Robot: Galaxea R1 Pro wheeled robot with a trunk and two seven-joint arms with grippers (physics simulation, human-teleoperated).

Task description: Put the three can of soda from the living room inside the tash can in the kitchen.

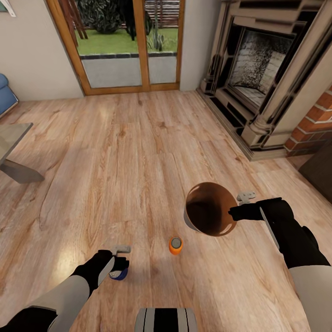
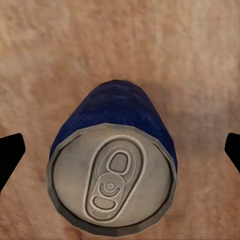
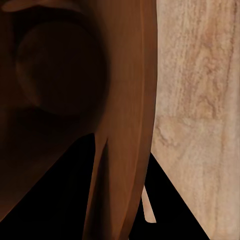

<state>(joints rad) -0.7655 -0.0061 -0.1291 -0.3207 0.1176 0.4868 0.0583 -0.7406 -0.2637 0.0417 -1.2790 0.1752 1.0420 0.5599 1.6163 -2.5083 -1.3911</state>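
Wooden plank floor (image 1: 138, 152) spreads under both arms in the head view. The left arm reaches forward and down, wrist bent so that the left gripper (image 1: 119, 267) points at the floor over a blue can (image 1: 118, 274). In the left wrist view this blue can (image 2: 114, 165) stands upright on the planks, grey top and pull tab facing the camera, and the dark tips of the fingers (image 2: 10, 155) sit wide apart on either side of it, clear of its wall; they touch nothing.

The right arm stretches forward from the robot's right, forearm roughly level, and the right gripper (image 1: 236, 212) meets the rim of the bin (image 1: 210, 210), which hangs above the floor, tilted so its glossy copper-brown inside faces the head camera. In the right wrist view the bin wall (image 3: 125, 100) runs between the dark fingers (image 3: 55, 190), one inside and one outside, pinched on the rim.

An orange can (image 1: 175, 245) stands upright on the floor between the two grippers, apart from both. A fireplace (image 1: 263, 69) stands beyond the bin.
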